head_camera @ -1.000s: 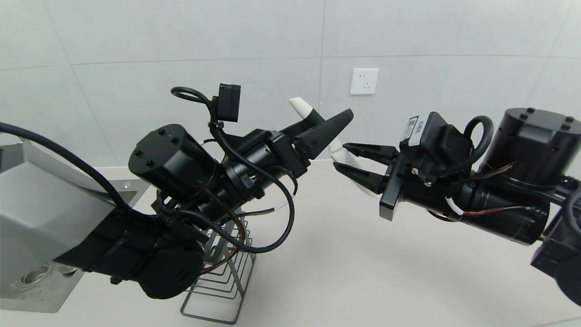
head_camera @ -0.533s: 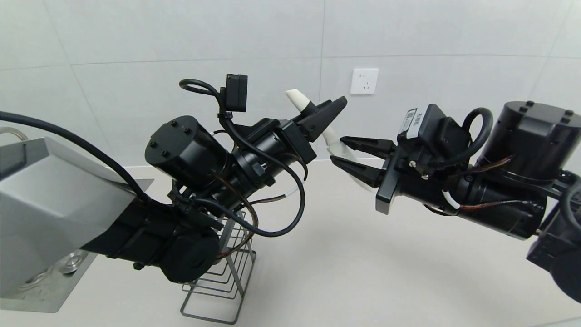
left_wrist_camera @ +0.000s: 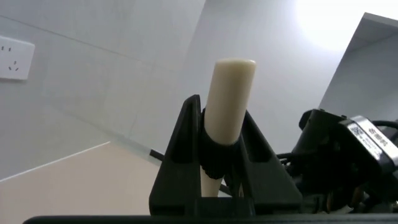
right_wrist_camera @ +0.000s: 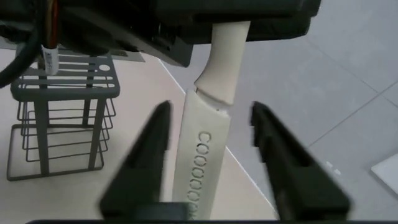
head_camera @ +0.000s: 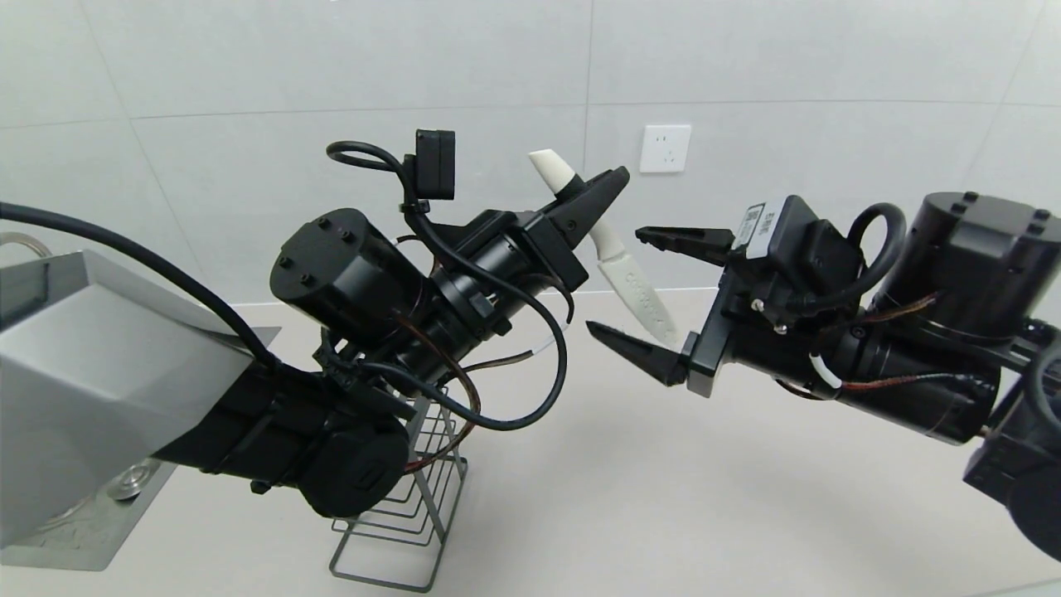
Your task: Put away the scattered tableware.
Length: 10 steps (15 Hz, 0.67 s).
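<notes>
Against a tiled wall [head_camera: 249, 66], the left gripper [head_camera: 612, 181] is clamping the white knife [head_camera: 615, 249] by its handle, blade hanging between the parted jaws of the right gripper [head_camera: 617, 282]: seemingly a handover step, next calling for carrying it to the wire rack [head_camera: 406, 514].

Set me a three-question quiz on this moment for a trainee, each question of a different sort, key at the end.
1. True or false: the right gripper is shut on the white knife.
2. Which gripper holds the knife by its handle? A) left gripper B) right gripper C) neither
3. Fill in: the wire rack stands on the ____.

Key: 1 false, its jaws stand open on either side of the blade; 2 A; 3 counter.
</notes>
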Motion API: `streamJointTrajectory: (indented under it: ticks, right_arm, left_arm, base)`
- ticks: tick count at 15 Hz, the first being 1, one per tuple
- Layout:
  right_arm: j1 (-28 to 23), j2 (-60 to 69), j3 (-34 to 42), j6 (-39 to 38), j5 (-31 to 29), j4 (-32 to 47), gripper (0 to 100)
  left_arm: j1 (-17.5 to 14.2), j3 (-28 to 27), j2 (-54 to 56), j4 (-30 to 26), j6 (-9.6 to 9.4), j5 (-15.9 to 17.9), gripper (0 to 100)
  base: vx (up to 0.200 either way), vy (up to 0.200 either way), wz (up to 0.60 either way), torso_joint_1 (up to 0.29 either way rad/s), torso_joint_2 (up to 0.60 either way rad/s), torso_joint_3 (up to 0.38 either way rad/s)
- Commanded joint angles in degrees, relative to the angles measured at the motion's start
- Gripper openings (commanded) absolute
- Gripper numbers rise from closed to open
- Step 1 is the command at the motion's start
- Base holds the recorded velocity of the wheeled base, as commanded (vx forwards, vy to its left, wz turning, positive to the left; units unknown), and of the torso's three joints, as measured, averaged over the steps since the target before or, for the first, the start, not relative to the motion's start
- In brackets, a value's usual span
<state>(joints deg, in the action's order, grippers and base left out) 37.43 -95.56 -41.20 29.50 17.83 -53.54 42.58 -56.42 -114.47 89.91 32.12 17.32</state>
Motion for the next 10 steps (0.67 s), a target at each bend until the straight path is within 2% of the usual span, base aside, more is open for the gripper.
streamJointTrajectory:
  ticks: [1,4,8,10]
  right_arm:
    - [0.0,1.2,3.0,0.0,0.0,-0.3,100]
    - [-1.7,9.2,10.1,-0.9,-2.0,-0.1,100]
    - [-15.5,31.3,25.5,-2.1,-1.7,4.6,100]
    - [-22.1,42.5,30.9,-2.1,-0.5,6.2,100]
  left_arm:
    - [-0.4,0.1,0.6,0.1,-0.66,-0.7,0]
    - [-1.5,2.3,2.2,0.1,-4.96,-2.0,0]
    - [-1.9,7.6,6.2,0.1,-10.68,-1.7,0]
    - [-1.6,7.7,6.7,0.1,-11.82,-1.7,0]
  base:
    - [0.0,0.0,0.0,0.0,0.0,0.0]
    - [0.0,0.0,0.0,0.0,0.0,0.0]
    - [0.0,0.0,0.0,0.0,0.0,0.0]
    - [0.0,0.0,0.0,0.0,0.0,0.0]
